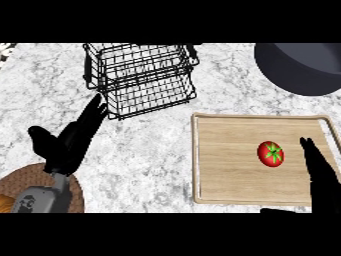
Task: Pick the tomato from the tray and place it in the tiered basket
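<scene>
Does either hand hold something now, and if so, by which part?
Nothing is held. The tomato lies on the tray, the open right hand beside it without touching; the left hand is open too.

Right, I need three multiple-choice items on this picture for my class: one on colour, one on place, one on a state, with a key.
1. What colour is the tiered basket? A black; B white; C red.
2. Where is the tomato? A in the tiered basket; B on the wooden tray; C on the floor.
3. How is the right hand? A curled round the tomato; B open, fingers straight; C out of view.
Key: 1 A, its wires are black. 2 B, it lies on the tray's wood. 3 B, straight fingers beside the tomato, holding nothing.
</scene>
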Available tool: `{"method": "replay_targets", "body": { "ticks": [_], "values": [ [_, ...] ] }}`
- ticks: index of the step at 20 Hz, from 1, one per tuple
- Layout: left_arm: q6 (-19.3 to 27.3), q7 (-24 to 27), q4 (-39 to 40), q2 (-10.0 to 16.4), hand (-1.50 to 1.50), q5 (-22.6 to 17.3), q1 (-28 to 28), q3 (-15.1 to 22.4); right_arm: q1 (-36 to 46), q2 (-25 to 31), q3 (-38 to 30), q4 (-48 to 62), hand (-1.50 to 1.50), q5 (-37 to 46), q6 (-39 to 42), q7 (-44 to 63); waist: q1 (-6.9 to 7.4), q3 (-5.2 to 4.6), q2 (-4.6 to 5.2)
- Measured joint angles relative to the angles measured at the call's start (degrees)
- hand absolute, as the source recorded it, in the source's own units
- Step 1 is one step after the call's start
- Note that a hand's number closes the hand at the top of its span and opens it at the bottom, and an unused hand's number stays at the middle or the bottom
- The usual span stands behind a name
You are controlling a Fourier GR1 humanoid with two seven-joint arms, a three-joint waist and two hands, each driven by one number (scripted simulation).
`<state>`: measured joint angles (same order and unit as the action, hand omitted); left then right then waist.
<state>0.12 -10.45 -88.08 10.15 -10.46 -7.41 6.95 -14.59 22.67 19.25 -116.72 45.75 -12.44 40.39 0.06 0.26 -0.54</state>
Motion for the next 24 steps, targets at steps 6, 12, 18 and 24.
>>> {"method": "replay_targets", "body": {
  "ticks": [6,12,18,24],
  "values": [
    [-1.08,0.76,0.87,-0.82,0.00,0.56,-0.30,-0.82,-0.09,-1.39,-3.26,3.71,-1.50,-1.65,-1.20,-4.99,0.01,0.04,-0.07],
    [-1.65,-0.68,0.28,-1.27,0.00,0.97,-0.26,-1.76,0.91,-3.84,-4.97,6.73,-1.50,-2.12,-1.46,-8.00,0.03,0.00,-0.01],
    [-2.58,-1.15,0.00,-1.57,0.00,1.51,-0.15,-2.47,6.07,-5.26,-9.31,14.14,-1.50,-4.79,-0.59,-11.79,0.13,0.00,0.07],
    [-2.04,-3.28,-1.00,-2.76,0.00,2.71,-0.19,-2.45,9.56,-7.91,-11.75,22.47,-1.50,-5.00,-2.01,-16.14,0.13,-0.30,-0.03]
  ]
}}
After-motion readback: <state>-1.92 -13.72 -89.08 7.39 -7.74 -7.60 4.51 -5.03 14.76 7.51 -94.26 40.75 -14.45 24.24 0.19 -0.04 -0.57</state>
